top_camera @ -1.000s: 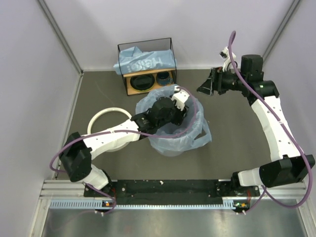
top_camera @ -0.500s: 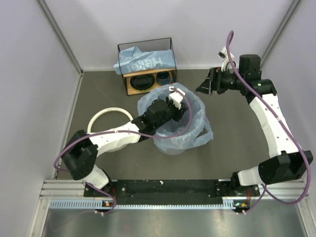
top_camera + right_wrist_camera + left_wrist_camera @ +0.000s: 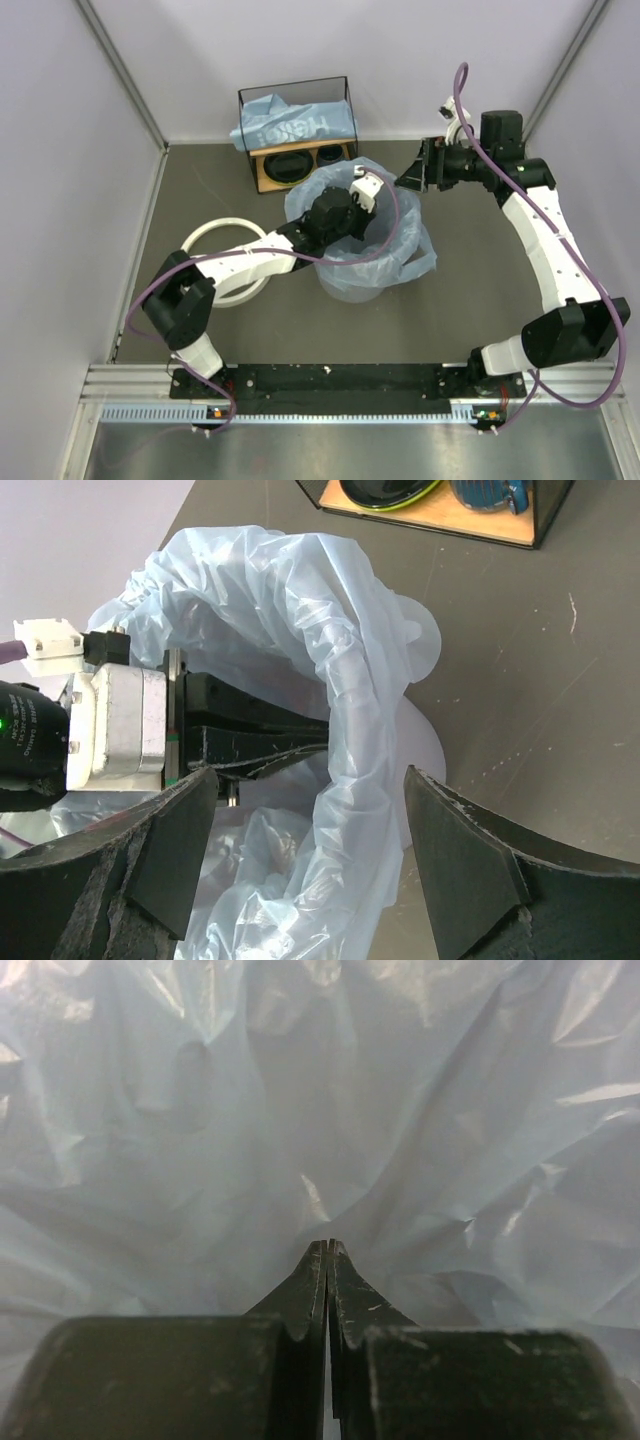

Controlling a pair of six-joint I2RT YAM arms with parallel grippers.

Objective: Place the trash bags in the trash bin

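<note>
A: Where do we see the trash bag (image 3: 400,255)?
B: Draped in the trash bin (image 3: 428,750) on the worktop (image 3: 480,300). Our left fingers (image 3: 308,1290) are pressed shut inside it; our right fingers (image 3: 468,855) gape beside its rim.

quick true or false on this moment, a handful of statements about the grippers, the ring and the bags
1. The left gripper has its jaws closed. True.
2. The white ring is fitted on the bin. False: the white ring lies flat on the table, off to the left side.
3. The right gripper is open. True.
4. The top of the shelf is bare. False: a lettered blue bag lies on top of the shelf.
5. The left gripper is down inside the opened blue bag. True.
</note>
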